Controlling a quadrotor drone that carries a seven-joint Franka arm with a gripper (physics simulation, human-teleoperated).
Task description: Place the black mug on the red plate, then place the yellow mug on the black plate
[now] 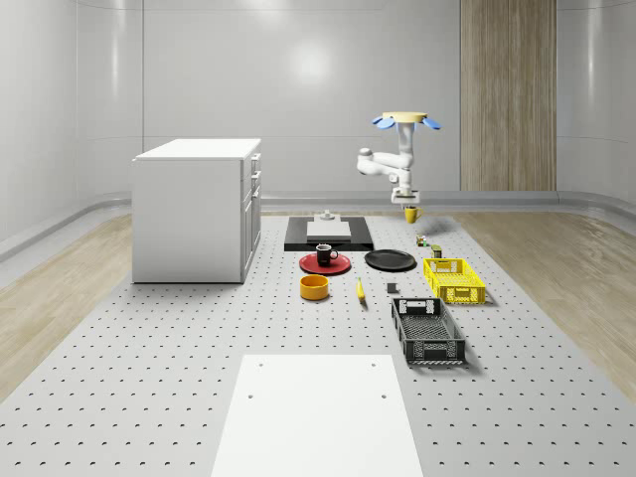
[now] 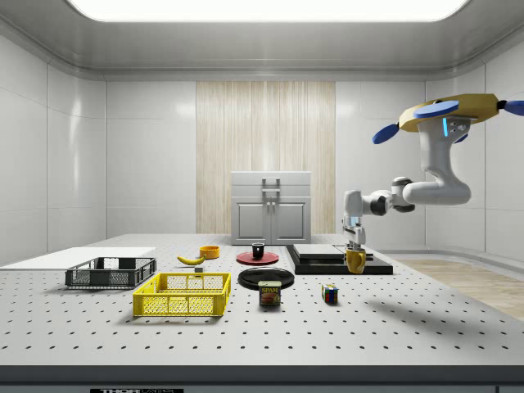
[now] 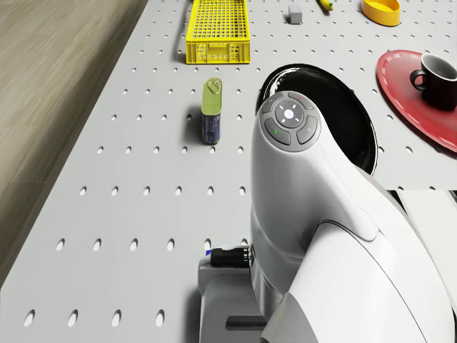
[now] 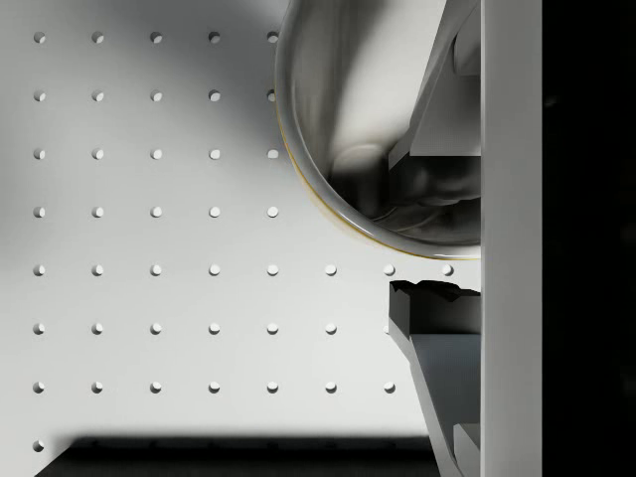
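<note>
The drone (image 1: 407,120) hovers over the far right part of the table, arm hanging down. My gripper (image 1: 409,204) is shut on the rim of the yellow mug (image 1: 411,214), which hangs upright just above the table, beyond the black plate (image 1: 390,260). From the side, the yellow mug (image 2: 355,260) hangs under the gripper (image 2: 355,247), in front of the dark slab. In the wrist view one finger (image 4: 437,338) sits outside the mug's wall (image 4: 328,149). The black mug (image 1: 324,254) stands on the red plate (image 1: 308,265), to the whole-scene view's left of the black plate.
A white cabinet (image 1: 194,209) stands at the left. A dark slab (image 1: 328,234) lies behind the plates. A yellow crate (image 1: 454,279) and a black crate (image 1: 427,330) sit at the right. An orange bowl (image 1: 315,286), a banana (image 1: 360,289), a can (image 2: 269,293) and a cube (image 2: 329,293) lie nearby.
</note>
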